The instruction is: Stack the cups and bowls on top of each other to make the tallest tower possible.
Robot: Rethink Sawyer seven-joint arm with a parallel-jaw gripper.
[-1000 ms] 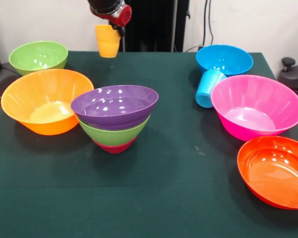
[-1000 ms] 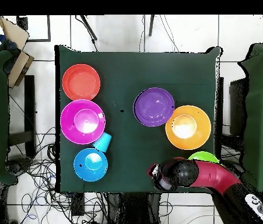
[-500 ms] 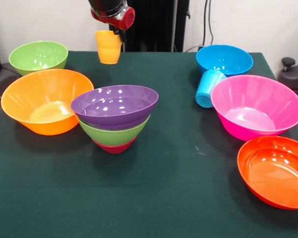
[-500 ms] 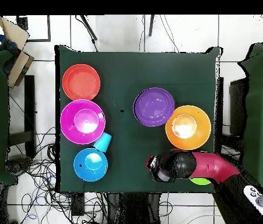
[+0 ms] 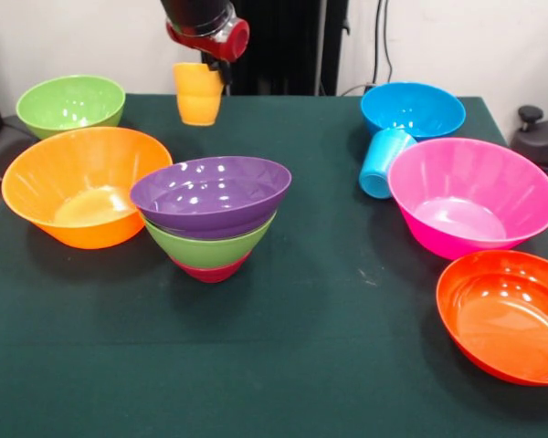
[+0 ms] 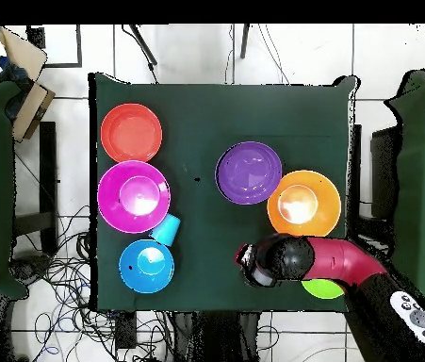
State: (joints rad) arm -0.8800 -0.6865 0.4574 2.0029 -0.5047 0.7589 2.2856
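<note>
End effector [image 5: 215, 64] w/ yellow-orange cup [image 5: 198, 93] has moved a bit at the same height vs 1 s ago. In overhead view, arm [image 6: 334, 264] has swung from counter's base-side edge toward its centre, uncovering more of the green bowl [image 6: 323, 288].

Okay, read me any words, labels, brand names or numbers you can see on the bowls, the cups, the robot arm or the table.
None: no readable text shows in either view.
The bowls, such as the purple bowl and the large pink bowl, are plain glossy plastic.
The yellow-orange cup in the gripper and the light blue cup bear no print.
The green table cover is unmarked.
</note>
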